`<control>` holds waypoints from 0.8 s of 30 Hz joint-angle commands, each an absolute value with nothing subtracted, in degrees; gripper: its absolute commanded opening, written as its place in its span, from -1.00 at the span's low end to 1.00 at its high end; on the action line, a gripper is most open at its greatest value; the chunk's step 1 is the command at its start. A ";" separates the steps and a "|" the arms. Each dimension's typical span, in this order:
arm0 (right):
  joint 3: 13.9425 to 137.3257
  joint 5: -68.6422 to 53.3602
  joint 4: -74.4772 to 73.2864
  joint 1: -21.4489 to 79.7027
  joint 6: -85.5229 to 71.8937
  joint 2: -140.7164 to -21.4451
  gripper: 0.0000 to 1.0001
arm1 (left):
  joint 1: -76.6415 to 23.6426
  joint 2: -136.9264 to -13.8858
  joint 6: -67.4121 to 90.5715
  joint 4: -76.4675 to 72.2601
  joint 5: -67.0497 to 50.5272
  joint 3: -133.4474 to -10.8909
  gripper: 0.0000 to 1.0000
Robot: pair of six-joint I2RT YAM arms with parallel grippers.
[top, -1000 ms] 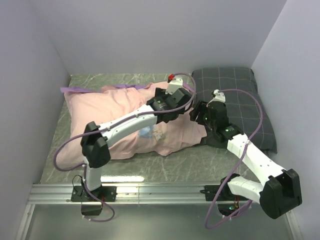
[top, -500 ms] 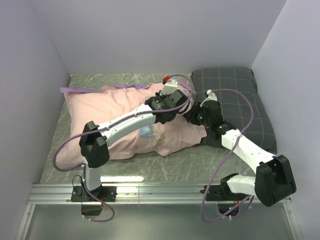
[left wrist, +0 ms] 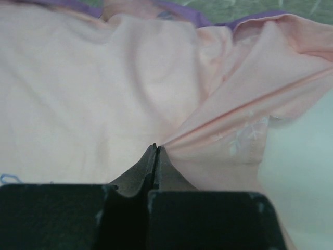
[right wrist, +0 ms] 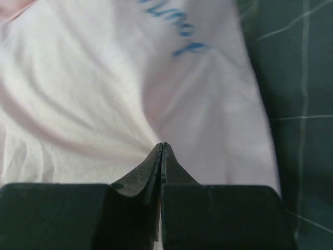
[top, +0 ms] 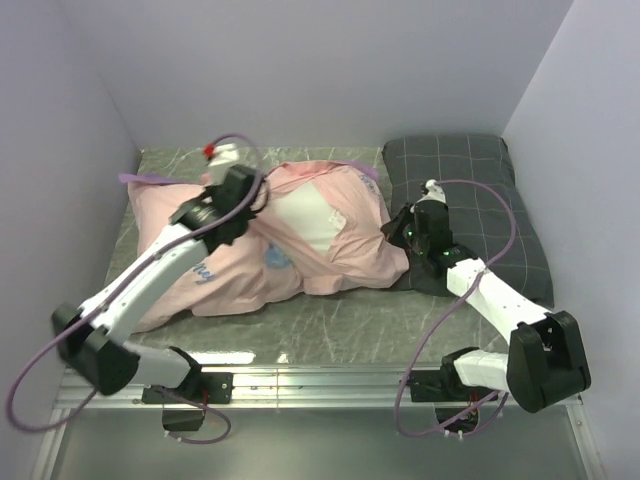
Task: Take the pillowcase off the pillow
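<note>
a soft, pale pink pillowcase [top: 250,275] lay rumpled across the left and middle of a grey-green marbled surface [top: 330,322]. its printed outer side faced out, with faint white snowflake prints and blue lettering on the cloth. a thin purple strip [top: 148,179] of it showed at the far left edge. near the middle the fabric gaped, and a smooth white patch of the plump pillow [top: 308,220] showed in the opening. the left hand [left wrist: 156,150] was closed tight, its black jaws pinching a fold of the pillowcase that ran taut from the tips. the right hand [right wrist: 163,147] was closed too, nipping the cloth at the pillowcase's right edge, with creases fanning from its tips. just beside it, at the far right of the surface, lay a dark grey pillow [top: 490,200] with a thin pale grid.
</note>
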State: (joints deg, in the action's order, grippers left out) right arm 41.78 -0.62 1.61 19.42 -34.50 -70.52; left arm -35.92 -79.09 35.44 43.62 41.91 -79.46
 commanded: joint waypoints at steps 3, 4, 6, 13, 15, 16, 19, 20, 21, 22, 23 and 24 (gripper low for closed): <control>41.31 1.06 0.44 16.79 -34.02 -69.35 -1.00 | -28.83 -68.91 37.96 38.07 32.54 -67.95 -0.99; 42.18 0.79 -1.04 17.31 -33.58 -68.91 -1.00 | -28.92 -68.82 38.58 36.75 30.87 -66.81 -0.99; 44.98 3.32 -3.33 20.73 -32.79 -66.98 -0.82 | -28.92 -69.08 40.16 32.63 25.78 -63.03 -0.99; 52.11 15.02 -12.65 37.16 -29.71 -60.73 0.42 | -28.92 -71.63 42.01 26.46 22.24 -58.36 -0.99; 53.70 17.92 -13.53 42.52 -29.27 -61.78 0.57 | -29.00 -71.89 42.19 25.93 22.06 -58.18 -0.99; 54.31 18.97 -13.97 44.19 -29.09 -63.79 0.61 | -29.00 -72.42 42.27 25.49 22.15 -58.18 -0.99; 55.81 20.83 -15.46 46.58 -29.79 -69.84 0.64 | -28.92 -73.82 42.28 25.49 24.24 -58.88 -0.99; 55.64 21.18 -15.29 46.50 -30.06 -71.18 0.65 | -28.74 -74.26 42.28 25.66 24.69 -59.23 -0.99; 54.68 21.18 -14.60 46.32 -30.32 -73.37 0.64 | -28.13 -74.88 42.10 25.49 24.96 -59.50 -0.99; 54.23 21.70 -14.50 45.97 -30.32 -74.17 0.64 | -27.69 -75.14 41.93 25.31 24.79 -60.02 -0.99; 53.62 22.14 -14.41 45.44 -30.32 -74.96 0.59 | -27.34 -75.32 41.84 25.23 24.61 -60.29 -0.99; 52.22 21.37 -14.15 44.48 -30.41 -75.49 0.56 | -26.81 -75.32 41.66 25.22 24.70 -60.55 -0.99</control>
